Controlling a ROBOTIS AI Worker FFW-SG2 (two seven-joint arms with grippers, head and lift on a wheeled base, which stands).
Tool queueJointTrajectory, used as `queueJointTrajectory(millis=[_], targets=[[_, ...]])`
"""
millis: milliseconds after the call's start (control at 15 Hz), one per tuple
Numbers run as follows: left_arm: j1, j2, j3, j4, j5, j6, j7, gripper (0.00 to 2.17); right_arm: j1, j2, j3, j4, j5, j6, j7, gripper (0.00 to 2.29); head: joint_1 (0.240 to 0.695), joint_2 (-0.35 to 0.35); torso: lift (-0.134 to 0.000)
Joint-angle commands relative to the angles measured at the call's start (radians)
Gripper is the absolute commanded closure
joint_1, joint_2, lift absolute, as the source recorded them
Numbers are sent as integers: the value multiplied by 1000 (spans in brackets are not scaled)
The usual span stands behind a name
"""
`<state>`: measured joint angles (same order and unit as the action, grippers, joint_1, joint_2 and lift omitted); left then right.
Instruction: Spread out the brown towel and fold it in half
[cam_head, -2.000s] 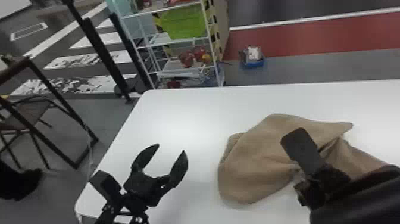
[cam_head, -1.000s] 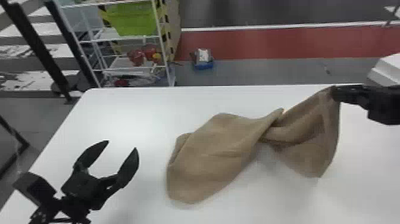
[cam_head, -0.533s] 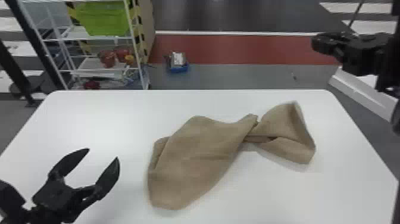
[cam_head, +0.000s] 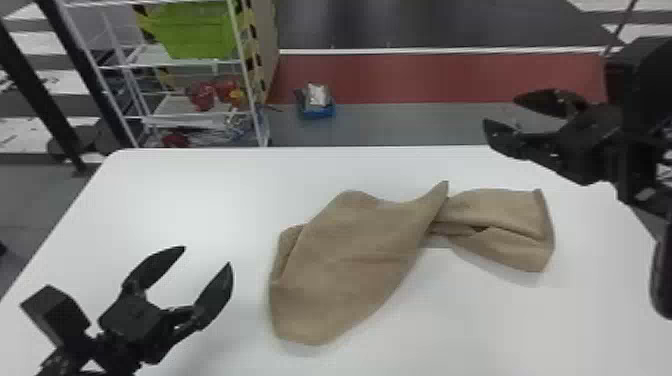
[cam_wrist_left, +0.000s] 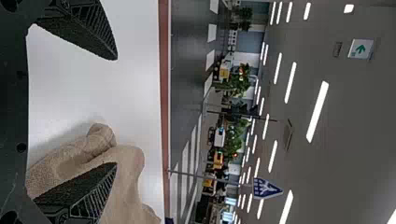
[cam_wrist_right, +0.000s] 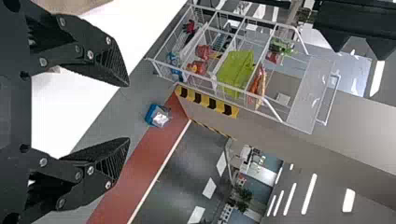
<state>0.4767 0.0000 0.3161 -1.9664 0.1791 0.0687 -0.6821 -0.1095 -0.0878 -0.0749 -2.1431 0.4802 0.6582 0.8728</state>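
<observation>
The brown towel (cam_head: 345, 265) lies twisted on the table (cam_head: 175, 200); our left gripper (cam_head: 206, 255) and right gripper (cam_head: 501, 109) both have open, empty jaws. We'd best pinch a single layer each side of the towel's narrow waist (cam_head: 440, 218), lift slightly and draw outward before folding.

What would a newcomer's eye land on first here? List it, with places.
The brown towel draws the eye first, lying twisted and bunched across the middle of the white table. Next come the open left gripper over the table's near left part and the open right gripper by its far right corner. Behind, a lime-green bin sits on a white rack.
</observation>
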Motion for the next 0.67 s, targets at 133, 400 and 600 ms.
queueJointTrajectory(millis=[133, 400, 600], targets=[[-93, -3, -20, -9, -69, 216, -76, 97, 60, 17, -2, -3, -5, -5, -17, 289, 695, 52, -134], [-313, -3, -74, -22, -230, 523, -172, 107, 140, 19, -57, 6, -19, -15, -51, 228, 695, 1, -134], [-471, -3, -175, 1, -302, 664, -198, 103, 168, 28, -128, 23, -28, -18, -64, 144, 695, -58, -134]])
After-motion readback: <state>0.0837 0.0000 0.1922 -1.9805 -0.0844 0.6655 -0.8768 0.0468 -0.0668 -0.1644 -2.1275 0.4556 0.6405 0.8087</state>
